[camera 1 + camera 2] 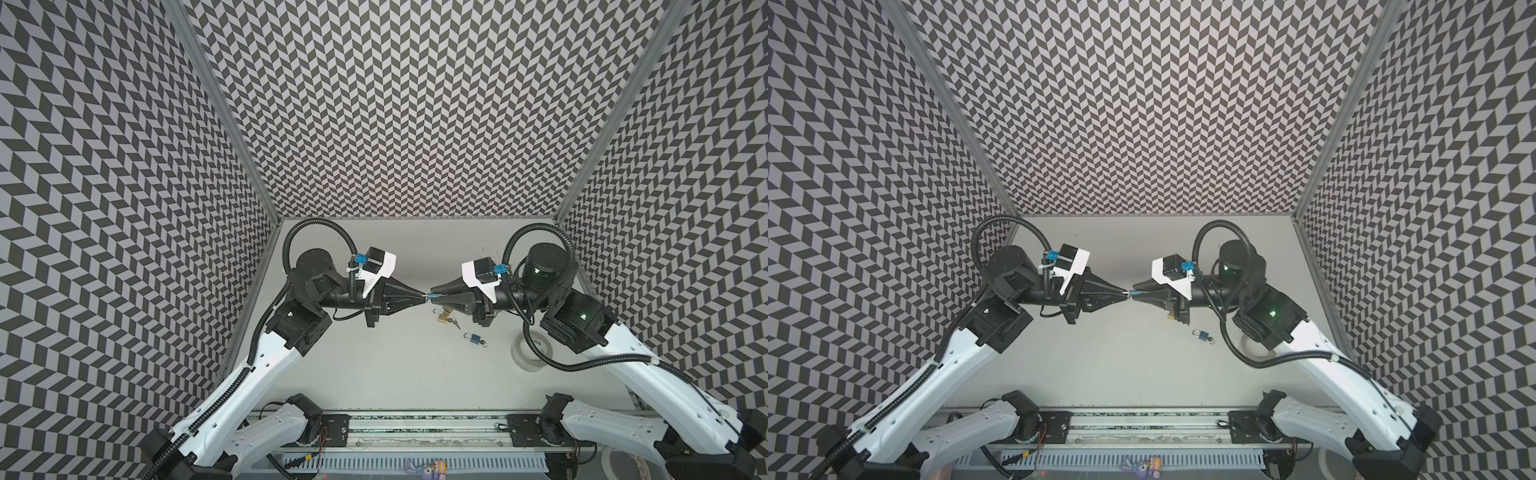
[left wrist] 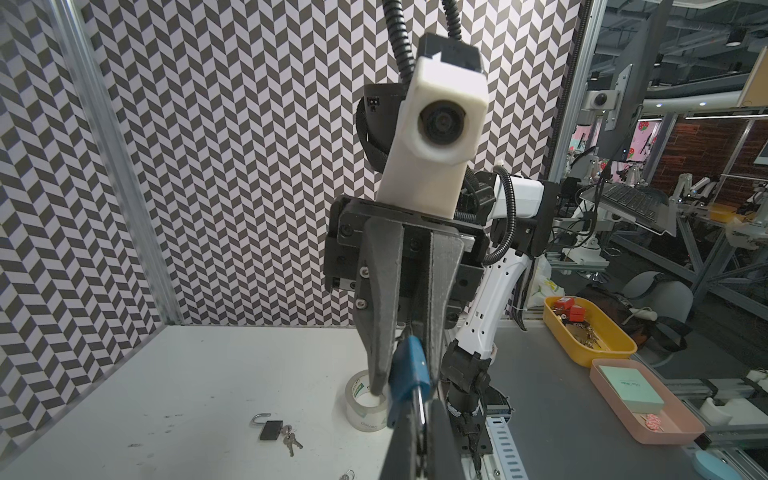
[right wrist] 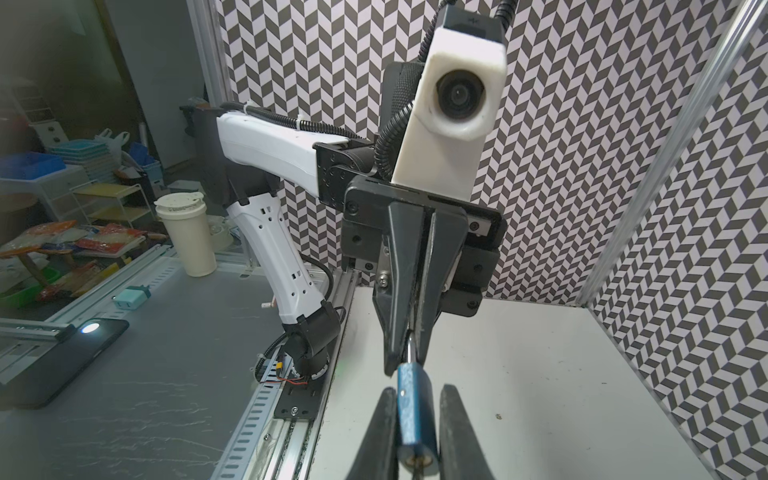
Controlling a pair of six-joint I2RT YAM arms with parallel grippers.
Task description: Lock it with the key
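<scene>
Step in hand, as I read it: closing the shackle. The blue padlock (image 3: 415,407) hangs in mid-air at the centre of both top views. Its body is gripped between the fingers of the right gripper (image 2: 405,382), and its shackle (image 2: 422,405) is pinched in the tightly clenched left gripper (image 3: 408,355). I cannot tell whether the shackle is seated or whether anything sits in the keyway; the view is too tight.

Next move calls for a straight push along the shackle with tips aligned, then the turn to lock.

Surface: white table (image 1: 395,374), lightly marked. Right of centre lie a spare blue padlock (image 1: 473,338) with keys (image 1: 483,343), brass padlocks (image 1: 444,318) and a tape roll (image 1: 530,351). Chevron-patterned walls (image 1: 395,104) stand on three sides, with cluttered lab beyond.
</scene>
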